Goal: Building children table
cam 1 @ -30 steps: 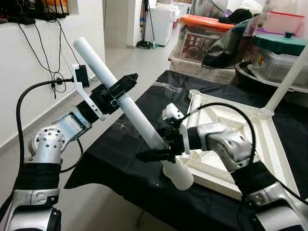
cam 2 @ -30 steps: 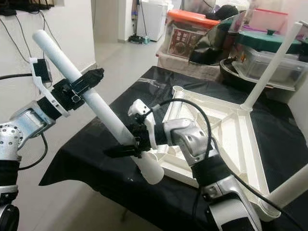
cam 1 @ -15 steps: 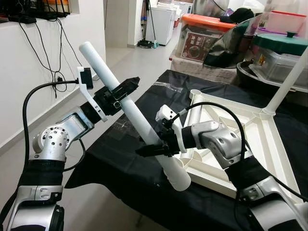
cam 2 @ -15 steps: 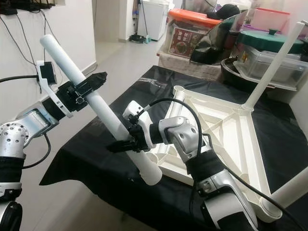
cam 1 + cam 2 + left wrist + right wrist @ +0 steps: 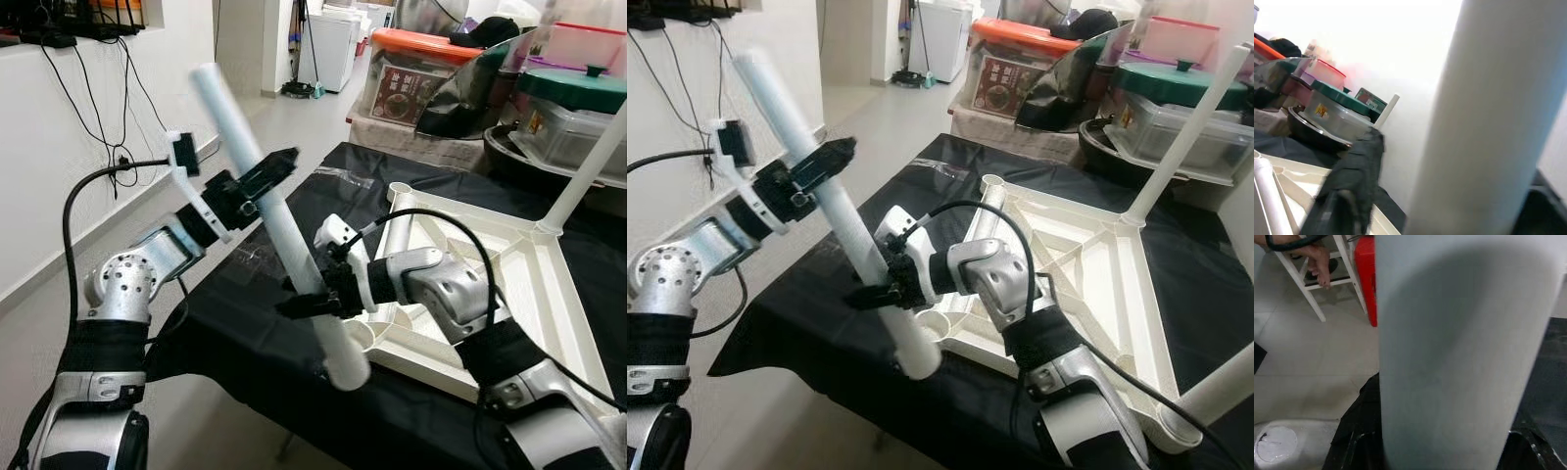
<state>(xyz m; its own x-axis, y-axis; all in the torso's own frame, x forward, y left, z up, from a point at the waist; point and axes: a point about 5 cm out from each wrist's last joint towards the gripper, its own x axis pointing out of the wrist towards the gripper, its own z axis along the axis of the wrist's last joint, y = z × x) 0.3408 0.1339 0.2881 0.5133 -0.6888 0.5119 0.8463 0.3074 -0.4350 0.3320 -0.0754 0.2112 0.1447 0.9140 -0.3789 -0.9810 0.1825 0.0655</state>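
the smooth white tubular leg (image 5: pixel 279 220) has tilted steeper, the left hand (image 5: pixel 263 176) open around it and right hand (image 5: pixel 299 304) pinching it.

white table leg (image 5: pixel 1459 357) close up across frame, tiled floor (image 5: pixel 1312 362) behind, white chair legs (image 5: pixel 1303 284), red object (image 5: pixel 1366 279), person's foot (image 5: pixel 1320 264)
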